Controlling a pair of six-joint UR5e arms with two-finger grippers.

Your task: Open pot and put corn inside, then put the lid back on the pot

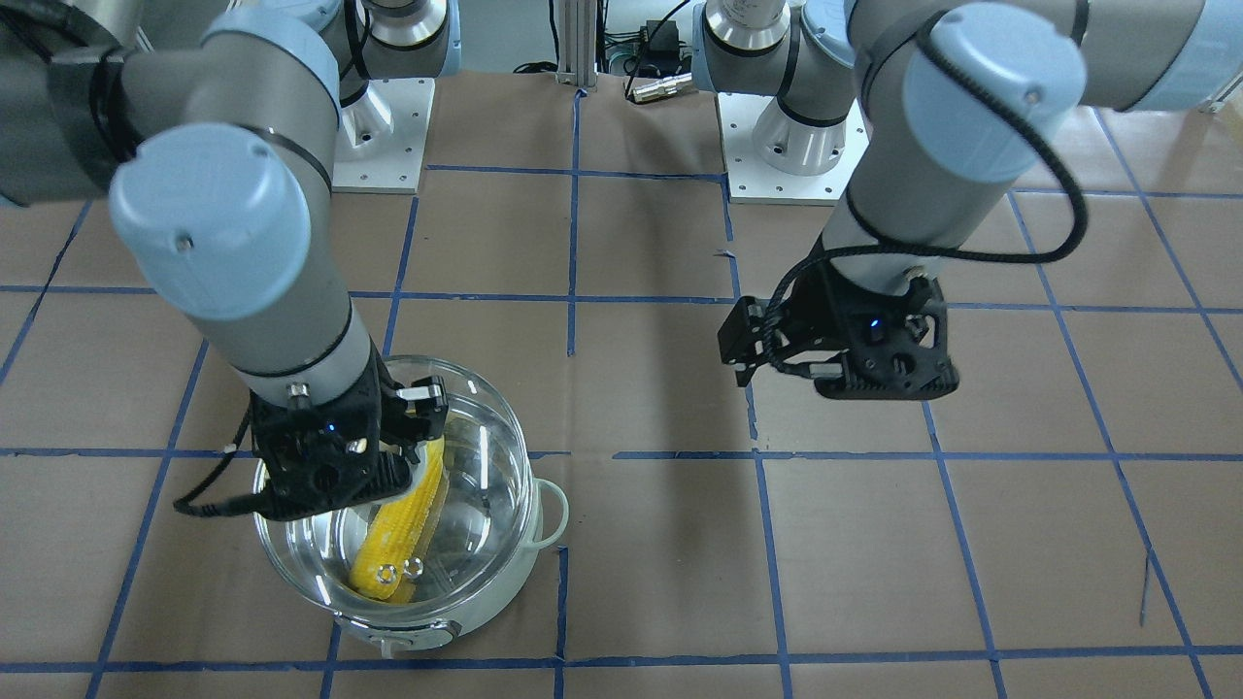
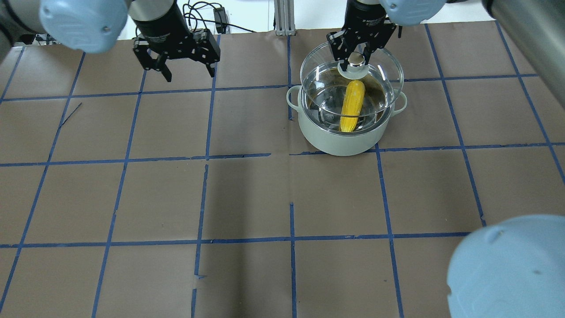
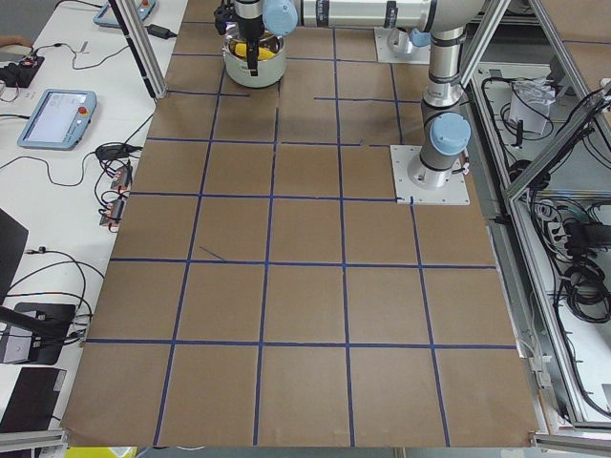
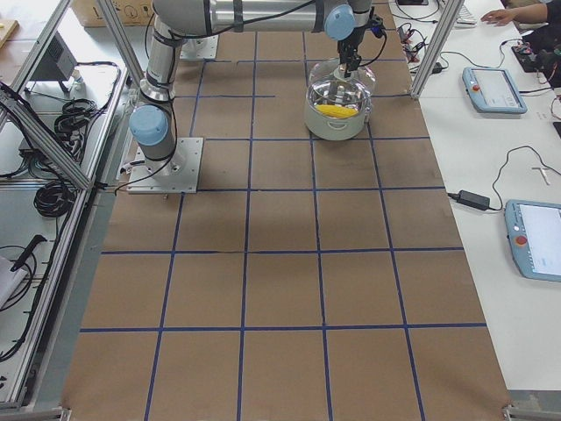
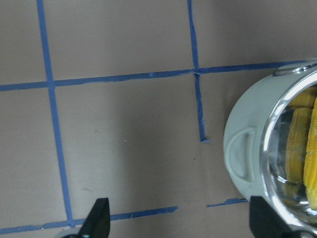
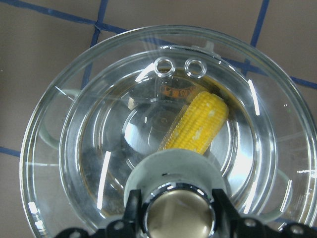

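Note:
The pale mint pot (image 2: pixel 335 142) stands on the right half of the table, with the yellow corn (image 2: pixel 352 106) lying inside it. My right gripper (image 2: pixel 356 56) is shut on the knob (image 6: pixel 177 210) of the clear glass lid (image 2: pixel 385 70) and holds the lid just above the pot's opening, shifted a little toward the robot's base. In the front view the lid (image 1: pixel 481 456) covers the corn (image 1: pixel 400 539) and the pot (image 1: pixel 490 607). My left gripper (image 2: pixel 190 73) is open and empty, above bare table well left of the pot; its wrist view shows the pot (image 5: pixel 242 148) beside it.
Brown paper with blue tape grid lines (image 2: pixel 207 154) covers the table. The two arm base plates (image 1: pixel 796 146) sit at the robot's side. Tablets and cables (image 4: pixel 495 88) lie on the side benches beyond the table's edges.

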